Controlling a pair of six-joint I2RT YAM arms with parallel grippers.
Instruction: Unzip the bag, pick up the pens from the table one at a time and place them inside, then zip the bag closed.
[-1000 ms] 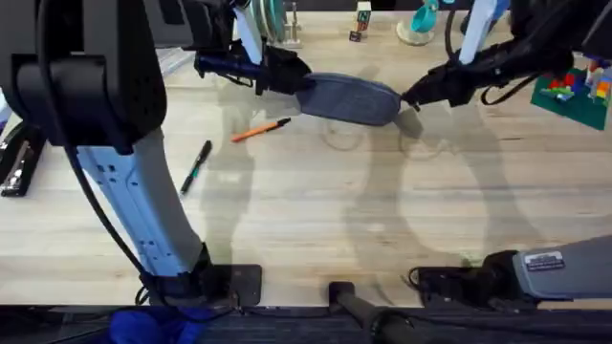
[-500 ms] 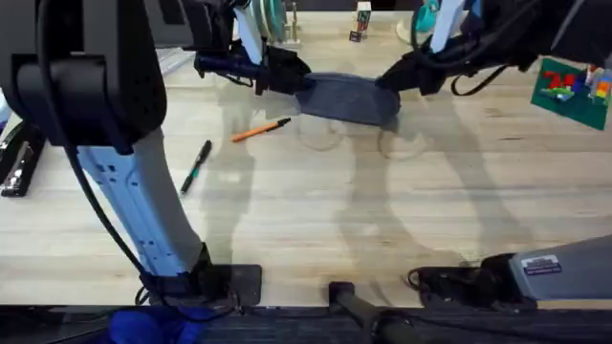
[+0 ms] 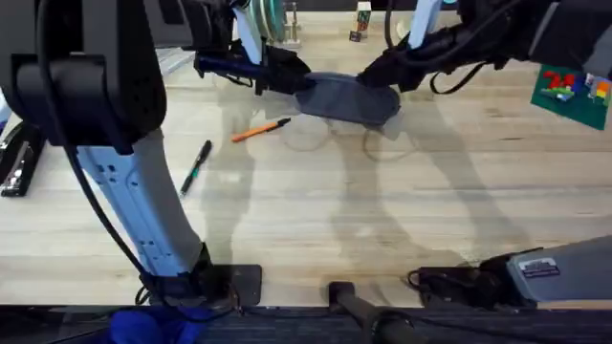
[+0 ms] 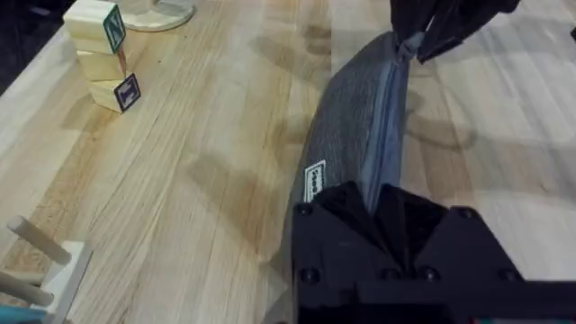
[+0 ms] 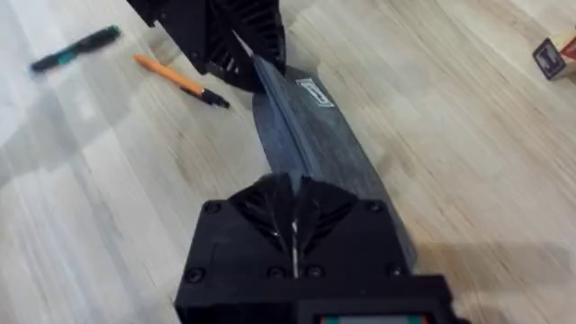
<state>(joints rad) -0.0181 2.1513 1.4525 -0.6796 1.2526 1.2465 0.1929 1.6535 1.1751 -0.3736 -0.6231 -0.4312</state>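
Grey-blue bag [image 3: 346, 97] is being unzipped, both grippers clamping it; both pens [image 3: 260, 130] are lying unpacked.

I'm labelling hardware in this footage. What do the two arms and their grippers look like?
Both arms are mostly black with black cables. The left arm has a pale blue-grey lower link; the right arm has a grey link bearing a white label. Each gripper, left gripper and right gripper, is angular black with screw holes.
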